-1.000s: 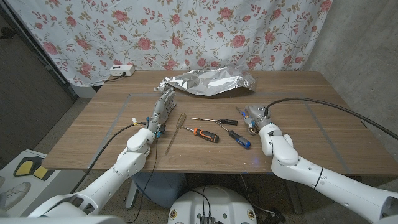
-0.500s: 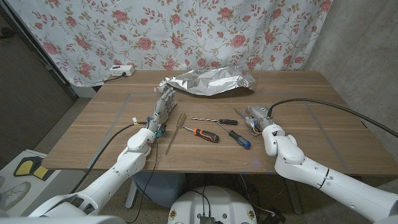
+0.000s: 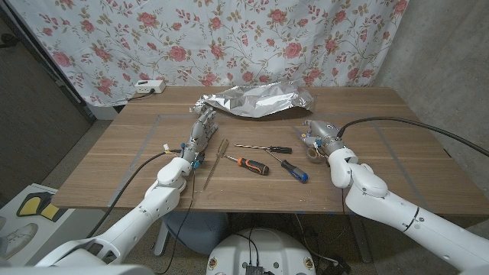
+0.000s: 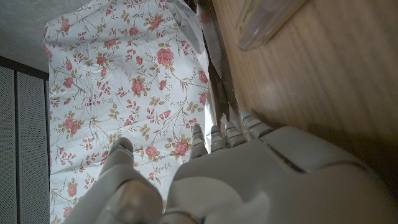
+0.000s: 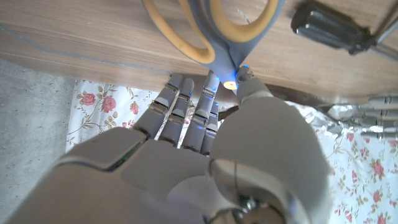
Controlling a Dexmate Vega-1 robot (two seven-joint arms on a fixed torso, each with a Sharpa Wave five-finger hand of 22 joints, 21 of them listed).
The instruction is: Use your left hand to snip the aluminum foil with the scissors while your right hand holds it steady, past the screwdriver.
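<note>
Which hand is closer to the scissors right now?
Right. The right hand is holding the scissors, whose handles stick out just past its fingertips. The left hand is across the table, beyond the screwdrivers, reaching toward the foil.

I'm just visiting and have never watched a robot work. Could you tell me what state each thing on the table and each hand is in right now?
aluminum foil: crumpled sheet at the table's far side, uncut.
scissors: held in the right hand, being lifted off the table.
left hand: fingers stretched toward the foil, holding nothing.
right hand: gripping the scissors.
orange-handled screwdriver: lying untouched.
blue-handled screwdriver: lying untouched.
black-handled screwdriver: lying untouched.
</note>
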